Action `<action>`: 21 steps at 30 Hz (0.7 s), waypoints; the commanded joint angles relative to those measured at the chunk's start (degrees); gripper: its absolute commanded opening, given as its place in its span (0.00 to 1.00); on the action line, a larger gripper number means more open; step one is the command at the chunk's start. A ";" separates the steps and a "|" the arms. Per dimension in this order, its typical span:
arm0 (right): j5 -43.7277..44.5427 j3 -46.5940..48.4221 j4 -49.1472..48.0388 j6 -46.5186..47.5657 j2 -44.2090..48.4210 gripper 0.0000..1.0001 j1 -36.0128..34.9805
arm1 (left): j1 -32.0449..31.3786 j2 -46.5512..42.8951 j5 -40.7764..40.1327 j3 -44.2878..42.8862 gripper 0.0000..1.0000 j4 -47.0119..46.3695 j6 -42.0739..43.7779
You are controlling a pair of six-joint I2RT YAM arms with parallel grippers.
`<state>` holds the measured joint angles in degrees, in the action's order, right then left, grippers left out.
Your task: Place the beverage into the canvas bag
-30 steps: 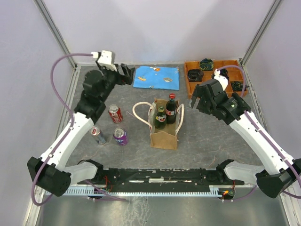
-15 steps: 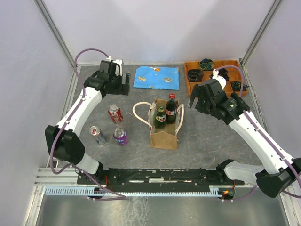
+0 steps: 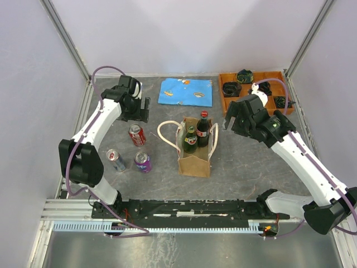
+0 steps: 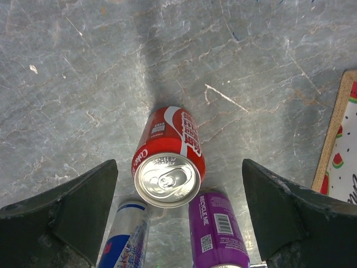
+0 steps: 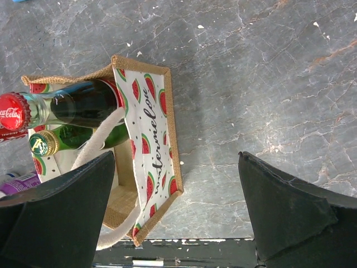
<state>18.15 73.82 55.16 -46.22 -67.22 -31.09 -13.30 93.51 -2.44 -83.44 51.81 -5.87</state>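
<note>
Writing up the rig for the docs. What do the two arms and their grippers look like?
The left arm and right arm both have white links with bulky black joints and bases. A thin purple cable loops off each, the right one near its wrist. The fingers are matte black, broad wedges tapering toward the tips. No markings or sleeves are visible.

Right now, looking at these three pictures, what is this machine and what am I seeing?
Two robot arms are bolted at the near edge of a table. One picture looks down from above; the other two come from cameras on each wrist. The left gripper, open, is aimed at a red can, beside a blue-silver can and a purple can. The right gripper, open, is near the canvas bag, which holds two bottles. A blue cloth and orange tray lie behind. Nothing is held.
</note>
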 commanded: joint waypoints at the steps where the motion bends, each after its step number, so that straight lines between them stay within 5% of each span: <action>1: 0.13 -0.30 0.29 0.43 0.90 0.99 0.35 | 0.11 0.85 1.62 1.41 0.98 1.27 3.09; 14: -0.03 -1.45 0.98 -0.07 2.30 0.99 0.55 | 0.18 2.53 1.56 6.04 0.93 0.48 3.13; 18: 0.33 -2.06 1.51 -0.35 3.22 0.99 0.56 | 0.20 2.08 1.34 7.15 0.81 0.64 3.52; 21: 0.53 -2.61 1.60 -0.62 3.93 0.99 0.68 | 0.20 2.01 1.42 7.81 0.63 0.64 3.51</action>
<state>18.00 71.75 56.27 -46.28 -65.36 -30.68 -13.08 96.07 -1.98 -76.58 52.95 -4.47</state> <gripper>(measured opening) 0.991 0.734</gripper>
